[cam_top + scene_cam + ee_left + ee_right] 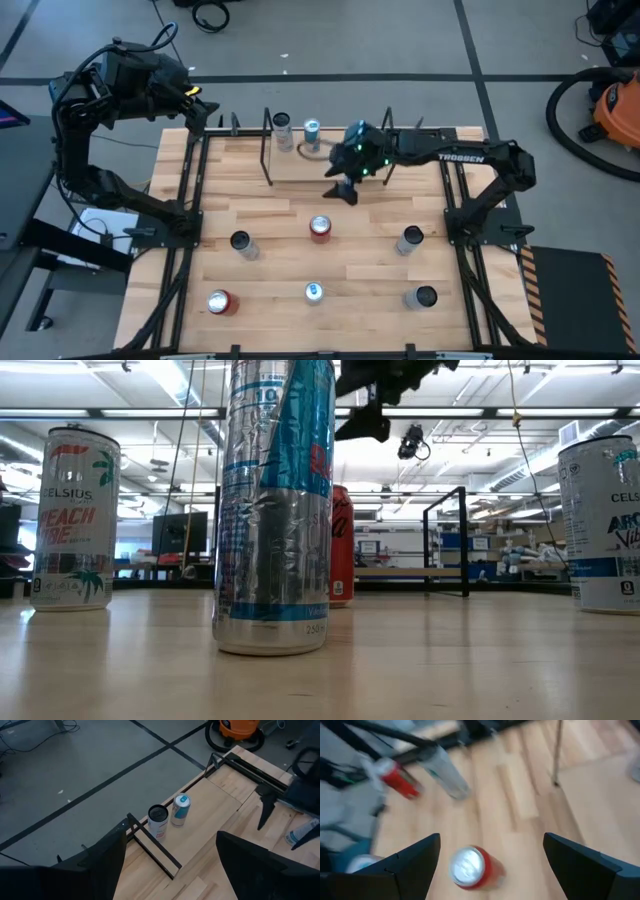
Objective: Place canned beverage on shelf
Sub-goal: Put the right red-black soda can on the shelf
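Note:
The shelf [300, 166], a light board between black rod end frames, stands at the table's far middle. Two cans stand upright on its left part: a white one with a dark top [282, 128] and a blue one [312, 132]; both show in the left wrist view [158, 821] [180, 810]. My right gripper [345, 187] is open and empty, above the table at the shelf's near edge. A red can [320, 228] stands upright on the table on its near side, and shows between the fingers in the right wrist view [472, 866]. My left gripper [197, 103] is open and empty beyond the table's far left corner.
Several more cans stand upright on the table: a dark-topped one [241, 244], a silver one [409, 239], a red-and-white one [221, 302], a blue one [314, 292], a dark one [423, 297]. The shelf's right part is bare. Black frame rails [455, 200] run along the table's sides.

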